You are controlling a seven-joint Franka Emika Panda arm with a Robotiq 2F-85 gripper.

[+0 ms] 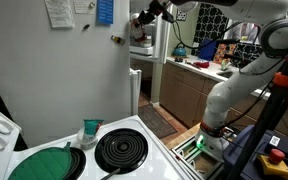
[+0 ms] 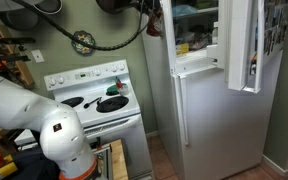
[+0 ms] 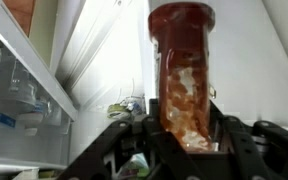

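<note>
Red-filled jar point(image 3: 182, 60) between pincer point(image 3: 184, 132) fingers

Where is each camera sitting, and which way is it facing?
Exterior view: beside the white electric stove, facing the side of the tall white fridge and kitchen beyond; white robot arm at right.
Exterior view: in front of the fridge, facing its open upper door; arm at lower left.
Wrist view: on the wrist, facing into the fridge; gripper clamps a glass jar of reddish-brown food.
Shared: both exterior views show stove, fridge and arm.
</note>
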